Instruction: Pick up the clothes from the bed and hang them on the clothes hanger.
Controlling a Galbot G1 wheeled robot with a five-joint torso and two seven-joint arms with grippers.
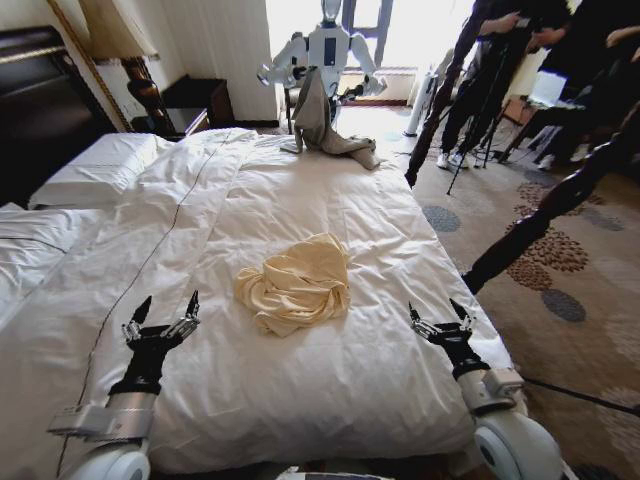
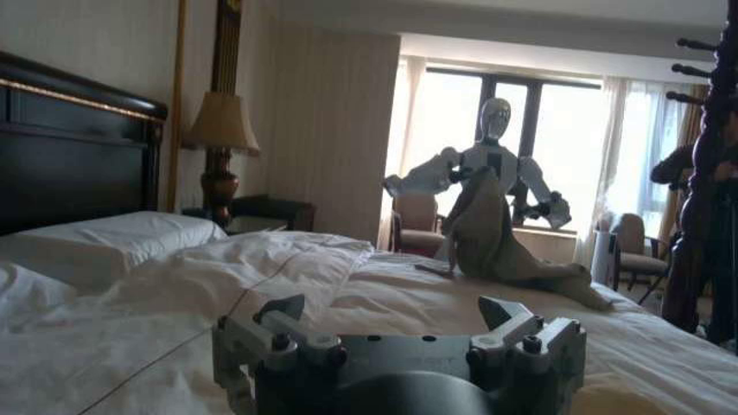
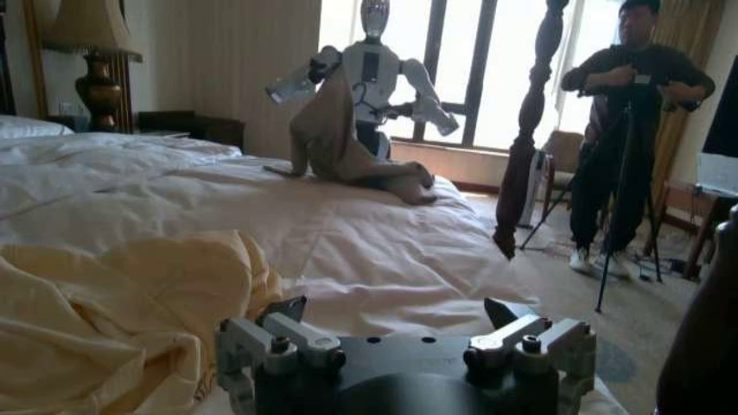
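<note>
The left pincer point(image 1: 163, 315) hovers low over the near left part of the bed point(image 1: 380, 240), its jaws spread apart and holding nothing. The right pincer point(image 1: 440, 318) hangs over the near right edge of the bed, likewise spread wide and empty. Between them, a little farther in, lies the top point(image 1: 297, 283), crumpled into a loose cream heap on the white duvet; from the right wrist it shows as soft folds just beside that pincer point(image 3: 398, 320), not touching it.

The risks lie mostly in the cloth. It is thin and bunched, so a pinch into the heap may catch a single fold and lift the top in a tangle, with collar and sleeves hidden. A pinch that goes too deep could take the duvet along, since both are soft and pale. The right pincer works close to the mattress edge, where a dragged garment might slide off to the floor.

At the far end a second robot point(image 1: 328, 50) stands with a grey-beige garment point(image 1: 325, 125) draped at the foot; that one is not wanted. I cannot see a hanger.
</note>
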